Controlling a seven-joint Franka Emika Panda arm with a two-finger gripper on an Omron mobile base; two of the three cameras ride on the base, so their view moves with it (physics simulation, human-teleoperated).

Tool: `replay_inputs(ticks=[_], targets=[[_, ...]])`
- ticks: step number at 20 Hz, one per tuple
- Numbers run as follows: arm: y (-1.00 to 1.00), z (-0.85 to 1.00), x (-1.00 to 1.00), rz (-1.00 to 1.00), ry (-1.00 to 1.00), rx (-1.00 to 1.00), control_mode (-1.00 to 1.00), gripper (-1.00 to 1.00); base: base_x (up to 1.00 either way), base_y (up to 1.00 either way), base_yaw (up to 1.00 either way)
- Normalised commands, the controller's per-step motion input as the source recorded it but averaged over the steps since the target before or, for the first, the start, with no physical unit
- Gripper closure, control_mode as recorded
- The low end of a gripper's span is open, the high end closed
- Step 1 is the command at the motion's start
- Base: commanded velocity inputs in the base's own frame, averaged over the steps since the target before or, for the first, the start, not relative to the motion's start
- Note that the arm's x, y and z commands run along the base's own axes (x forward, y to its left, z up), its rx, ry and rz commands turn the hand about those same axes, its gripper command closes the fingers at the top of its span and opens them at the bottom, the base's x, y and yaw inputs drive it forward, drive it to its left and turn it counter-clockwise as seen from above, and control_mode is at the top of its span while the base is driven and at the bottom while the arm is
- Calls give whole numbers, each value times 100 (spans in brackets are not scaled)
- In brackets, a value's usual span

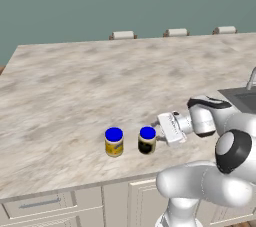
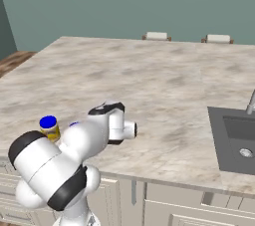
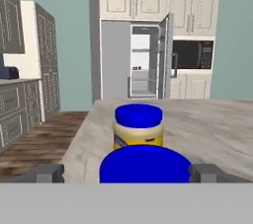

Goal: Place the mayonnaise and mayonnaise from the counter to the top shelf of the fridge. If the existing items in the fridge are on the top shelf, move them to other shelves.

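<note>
**kitchen_sim_fan:** Honestly, can anyone read the labels on those two small cream-yellow jars with the bright blue round lids?

**pandawatcher:** Nope, too blurry. The left jar (image 1: 114, 142) has a yellow label with a small blue-grey patch, the right jar (image 1: 147, 140) has a mostly dark label, no legible writing on either. Both stand upright near the front edge of the broad beige mottled stone-look counter (image 1: 100, 81), close together but apart.

**kitchen_sim_fan:** And the pincer?

**pandawatcher:** The white arm's two-finger gripper (image 1: 159, 135) lies level just beside the right jar, jaws spread wide with that jar's lid (image 3: 146, 164) sitting between the dark fingertips (image 3: 49, 172), not clamped as far as I can tell. From the hand view the other jar (image 3: 138, 125) lines up right behind it.

**kitchen_sim_fan:** Room?

**pandawatcher:** Teal walls, wood floor, cream panelled cabinets under the counter. A grey sink basin (image 2: 234, 138) is set into the stone on the right. Far across, the tall grey fridge (image 3: 136, 60) has one door open, white inside with glass shelves, a black microwave (image 3: 192, 54) beside it.
</note>
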Motion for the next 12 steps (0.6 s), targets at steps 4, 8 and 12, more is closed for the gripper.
replay_inputs(ticks=[4, 8, 12], targets=[[0, -24, 18, 0, 0, -2, -100, -100, 0, 0, 0], [-6, -7, 33, 0, 0, 0, -100, -100, 0, 0, 0], [-18, -11, -1, 2, 0, 0, -100, -100, 0, 0, 0]])
